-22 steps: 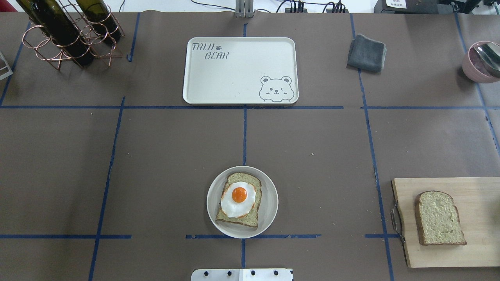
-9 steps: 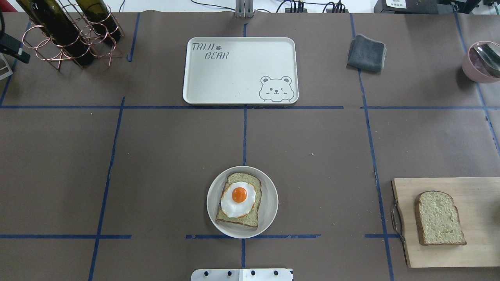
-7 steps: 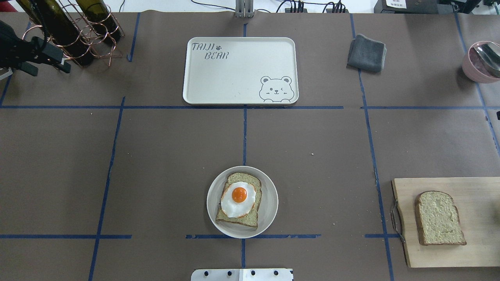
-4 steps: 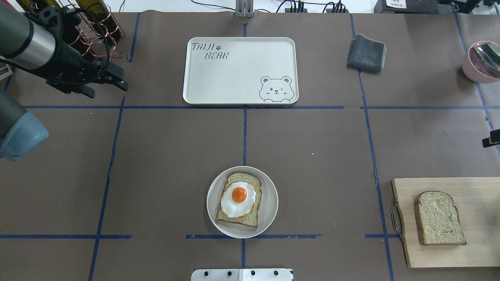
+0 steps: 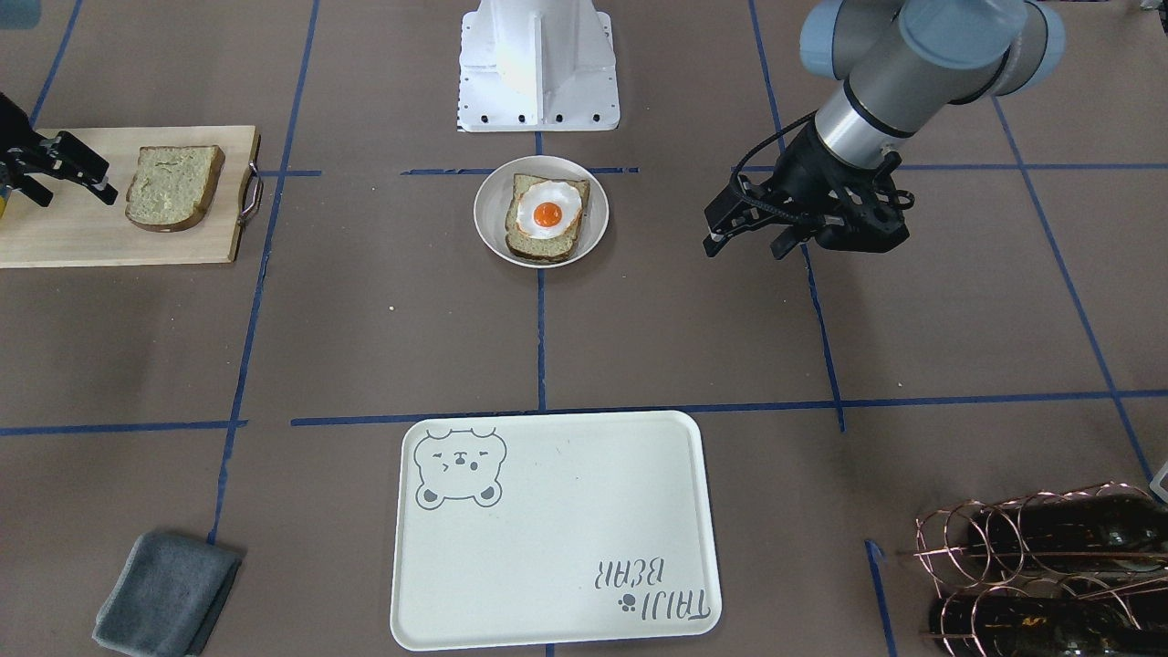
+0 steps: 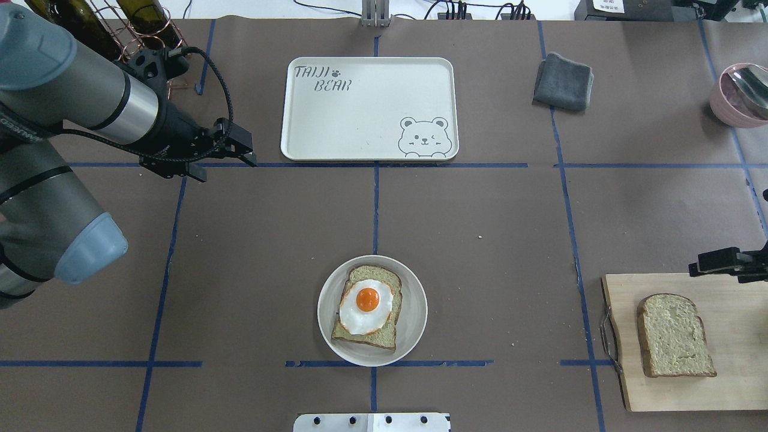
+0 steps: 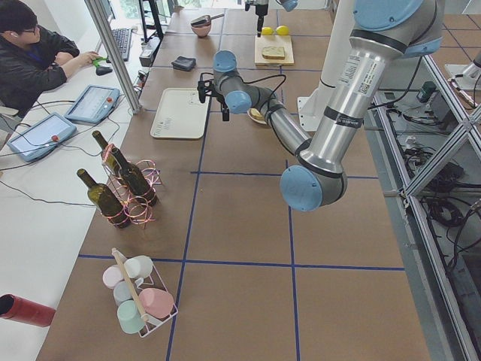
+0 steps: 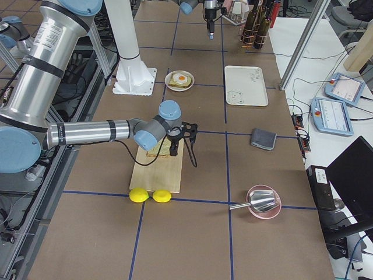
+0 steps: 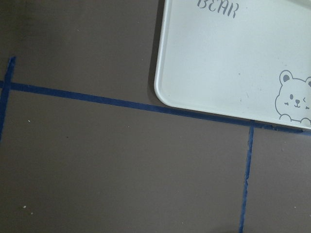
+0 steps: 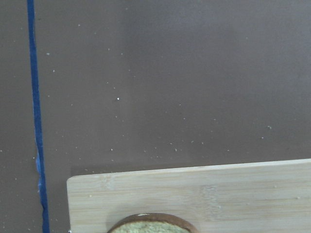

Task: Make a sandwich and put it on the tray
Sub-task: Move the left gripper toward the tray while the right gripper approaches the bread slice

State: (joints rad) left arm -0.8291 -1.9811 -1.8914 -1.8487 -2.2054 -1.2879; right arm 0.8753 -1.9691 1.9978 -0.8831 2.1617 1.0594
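Half built: a white orange-yolked fried egg [image 6: 366, 307] tops one pale brown-crusted bread slice [image 6: 384, 278] in the round white dish [image 6: 417, 312]; the second slice [image 6: 675, 336] waits on the light wooden board [image 6: 732, 390] (right jaws apart at its edge). The cream bear-printed plastic tray [image 6: 360, 120] is unloaded; left jaws apart nearby.

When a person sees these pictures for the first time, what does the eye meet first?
The fried egg with its orange yolk, lying on a bread slice in the round white dish in the middle of the scene. Next, the big left arm, its open left gripper hanging near a corner of the bare cream tray.
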